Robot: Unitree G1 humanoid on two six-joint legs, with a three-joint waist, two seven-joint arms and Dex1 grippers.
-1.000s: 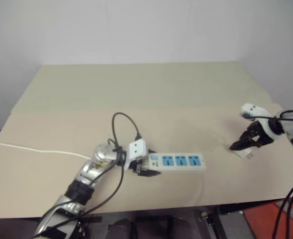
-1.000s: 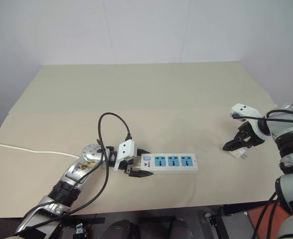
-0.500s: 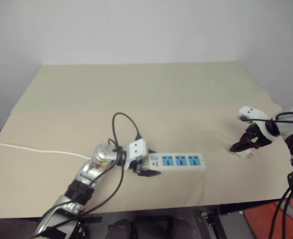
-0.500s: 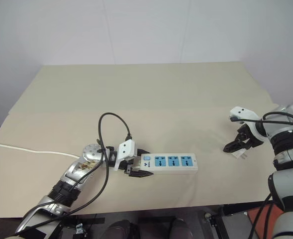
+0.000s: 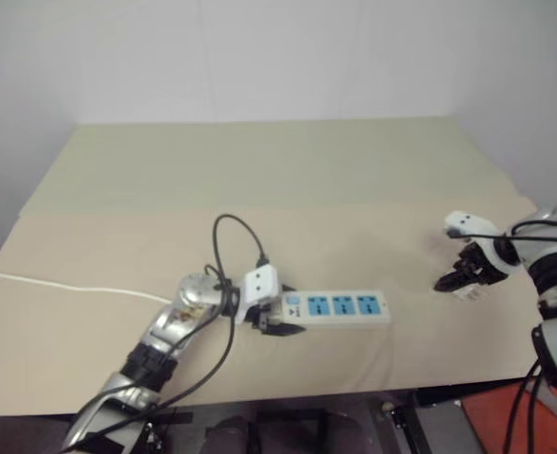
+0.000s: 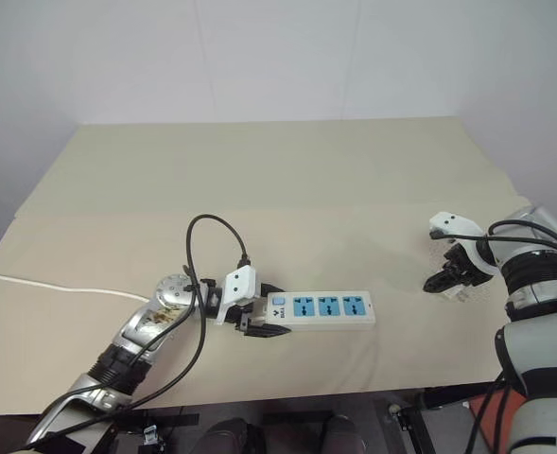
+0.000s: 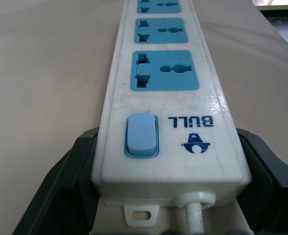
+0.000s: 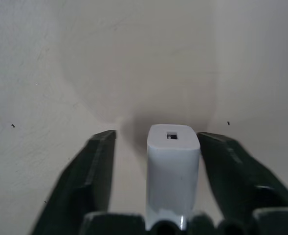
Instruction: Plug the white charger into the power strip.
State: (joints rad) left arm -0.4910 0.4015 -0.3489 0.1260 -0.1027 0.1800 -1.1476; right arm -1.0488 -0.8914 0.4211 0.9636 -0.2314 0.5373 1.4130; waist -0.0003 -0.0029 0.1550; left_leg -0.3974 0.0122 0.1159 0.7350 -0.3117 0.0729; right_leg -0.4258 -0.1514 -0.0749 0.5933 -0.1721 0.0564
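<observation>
- White power strip lies flat near the front of the beige table, three blue socket faces up, switch end toward the left arm.
- Left gripper has its black fingers on either long side of the strip's switch end, close against it; jaws wide, spanning the strip's width.
- Strip's thin white cord runs off toward the table's left edge.
- White charger sits on the table near the right edge, well apart from the strip.
- Right gripper points steeply down over the charger, one finger on each side.
- Right wrist view: a gap shows between each finger and the charger, so the jaws are part open and do not grip it.
- Black cable loops above the left wrist.
</observation>
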